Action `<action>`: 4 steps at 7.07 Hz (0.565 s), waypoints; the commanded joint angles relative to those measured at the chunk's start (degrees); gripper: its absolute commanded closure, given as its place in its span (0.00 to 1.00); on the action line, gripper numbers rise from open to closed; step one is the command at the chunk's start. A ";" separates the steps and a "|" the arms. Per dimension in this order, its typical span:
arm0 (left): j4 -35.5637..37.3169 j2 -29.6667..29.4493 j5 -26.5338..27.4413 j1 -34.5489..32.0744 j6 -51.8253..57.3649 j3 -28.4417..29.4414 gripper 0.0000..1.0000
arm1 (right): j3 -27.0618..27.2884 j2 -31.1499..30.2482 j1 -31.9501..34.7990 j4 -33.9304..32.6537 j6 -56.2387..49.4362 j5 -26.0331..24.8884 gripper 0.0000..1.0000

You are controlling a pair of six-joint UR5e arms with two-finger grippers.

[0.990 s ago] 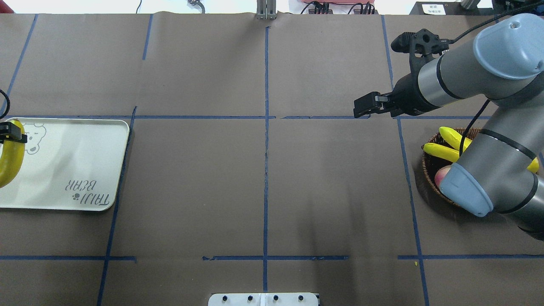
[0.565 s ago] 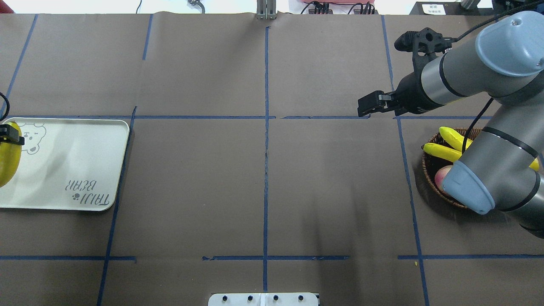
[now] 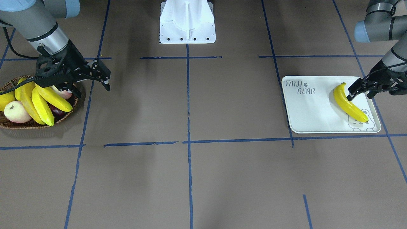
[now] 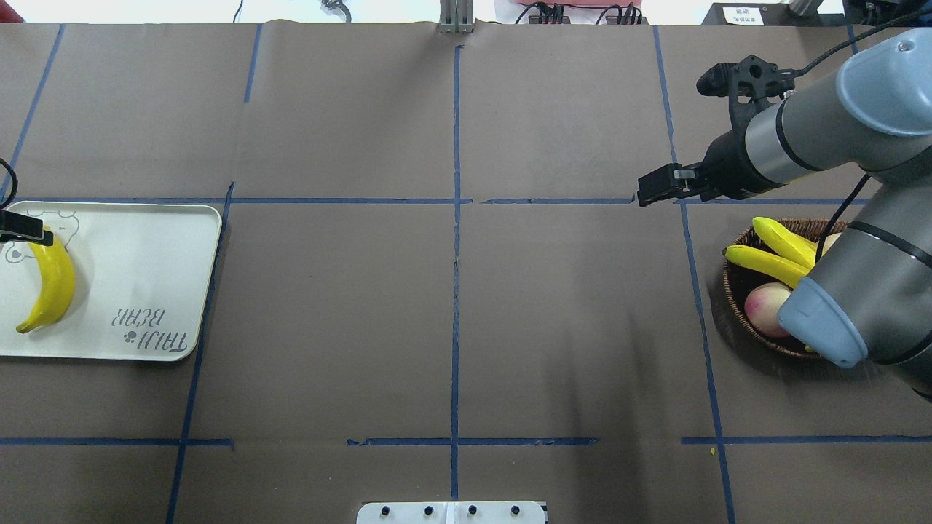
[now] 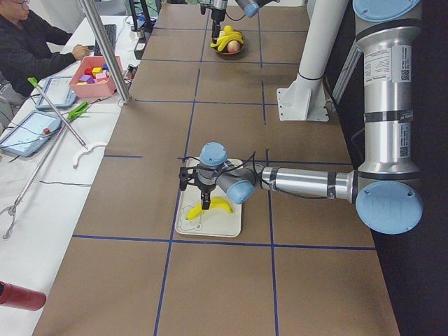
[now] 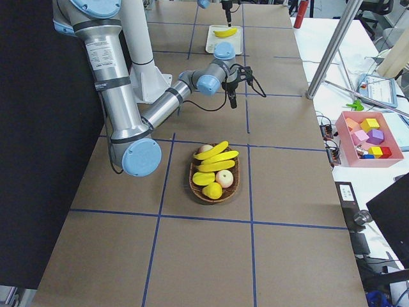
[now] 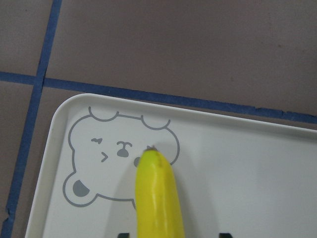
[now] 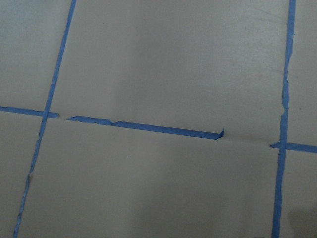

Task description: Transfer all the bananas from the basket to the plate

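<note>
Crossing the brown table (image 4: 328, 342), blue tape lines (image 4: 456, 327) skirt the plate (image 4: 145, 262).

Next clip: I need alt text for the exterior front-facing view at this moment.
One yellow banana lies on the white plate at the picture's right, with the left gripper at its upper end. At the picture's left, three more bananas sit with other fruit in the wicker basket, the right gripper poised over the table beside it.
</note>
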 commanded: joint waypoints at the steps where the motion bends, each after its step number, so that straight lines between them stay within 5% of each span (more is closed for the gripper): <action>1: 0.04 -0.10 -5.77 -1.85 0.00 -0.82 0.00 | 0.00 -3.73 4.14 -0.10 -7.14 2.95 0.00; 4: 7.12 0.08 -9.24 -4.77 0.17 -7.29 0.00 | 0.35 -12.25 12.41 0.25 -20.43 7.54 0.00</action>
